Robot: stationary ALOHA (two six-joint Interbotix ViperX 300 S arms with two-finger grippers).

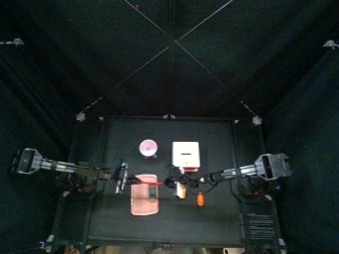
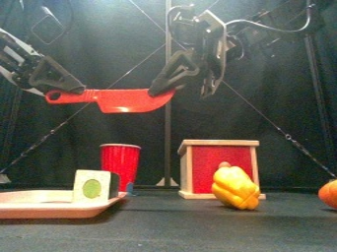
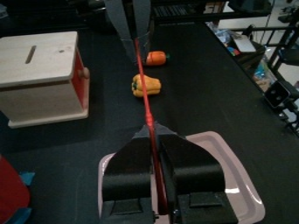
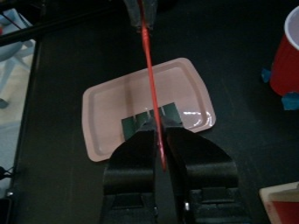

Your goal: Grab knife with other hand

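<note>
Front view: orange fruit (image 2: 329, 194) cut off by the right edge; pink tray (image 2: 39, 204) runs off the left. Green-dotted block (image 2: 93, 187) hides the red cup's (image 2: 122, 162) lower left. Top view: tabletop items small but identifiable.

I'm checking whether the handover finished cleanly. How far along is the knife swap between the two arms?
Done: the red knife is lifted clear of the table, level above the tray.
In hand: both ends are gripped. The left gripper pinches the handle end and the right gripper clamps the blade end, fingers closed on it in both wrist views.
Left: one gripper must let go, so that the other holds the knife alone.
</note>
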